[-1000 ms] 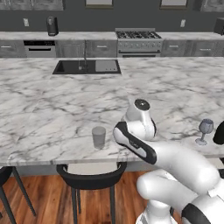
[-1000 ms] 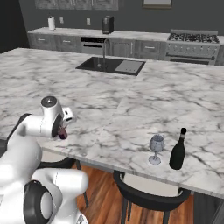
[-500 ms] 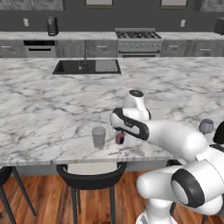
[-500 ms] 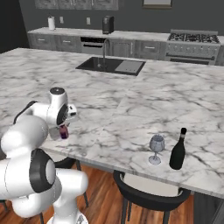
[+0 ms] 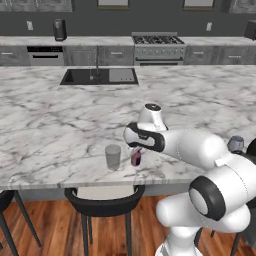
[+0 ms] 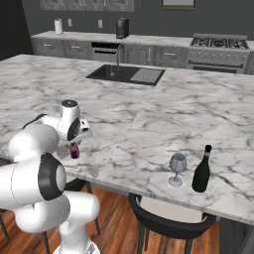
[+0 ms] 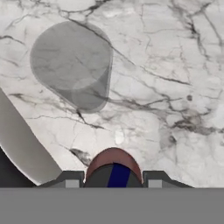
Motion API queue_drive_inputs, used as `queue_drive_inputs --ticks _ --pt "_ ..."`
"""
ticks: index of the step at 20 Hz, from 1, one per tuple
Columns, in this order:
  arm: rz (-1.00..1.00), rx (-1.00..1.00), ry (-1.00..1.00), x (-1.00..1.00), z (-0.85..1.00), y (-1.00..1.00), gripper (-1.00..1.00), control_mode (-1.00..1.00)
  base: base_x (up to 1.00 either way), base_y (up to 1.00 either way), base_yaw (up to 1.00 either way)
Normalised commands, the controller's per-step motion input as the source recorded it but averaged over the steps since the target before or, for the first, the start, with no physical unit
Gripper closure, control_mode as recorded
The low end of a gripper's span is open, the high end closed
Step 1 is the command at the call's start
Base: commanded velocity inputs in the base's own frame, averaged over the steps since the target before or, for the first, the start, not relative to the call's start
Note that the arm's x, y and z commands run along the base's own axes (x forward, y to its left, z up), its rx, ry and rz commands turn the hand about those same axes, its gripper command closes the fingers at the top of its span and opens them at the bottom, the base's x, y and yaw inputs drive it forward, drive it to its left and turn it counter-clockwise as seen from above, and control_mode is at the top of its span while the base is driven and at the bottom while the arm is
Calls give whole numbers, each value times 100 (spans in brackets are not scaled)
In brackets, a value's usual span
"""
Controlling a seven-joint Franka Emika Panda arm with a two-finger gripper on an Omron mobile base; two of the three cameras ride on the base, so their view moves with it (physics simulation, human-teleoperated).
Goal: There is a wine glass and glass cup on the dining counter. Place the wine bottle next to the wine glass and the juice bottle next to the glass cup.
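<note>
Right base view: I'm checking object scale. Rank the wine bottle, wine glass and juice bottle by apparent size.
1. wine bottle
2. wine glass
3. juice bottle, partly hidden by the arm, so less sure.

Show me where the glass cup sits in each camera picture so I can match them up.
Left base view: the glass cup stands near the counter's front edge, just left of the juice bottle.
Right base view: I cannot make it out; the arm covers the spot beside the juice bottle.
Hand view: the glass cup is upper left, seen from above.
Shared landmark: the juice bottle, whose reddish cap sits between the end effector's fingertips.
</note>
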Motion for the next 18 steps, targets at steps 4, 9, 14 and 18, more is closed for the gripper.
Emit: queue_drive_inputs --ticks 4,9,14,18 --pt "0 0 0 8 -31 2 100 -100 0 0 0" --pt "0 0 0 11 -29 1 100 -100 0 0 0" --pt "0 0 0 12 -24 3 100 -100 0 0 0" --pt "0 0 -1 12 -18 1 100 -100 0 0 0"
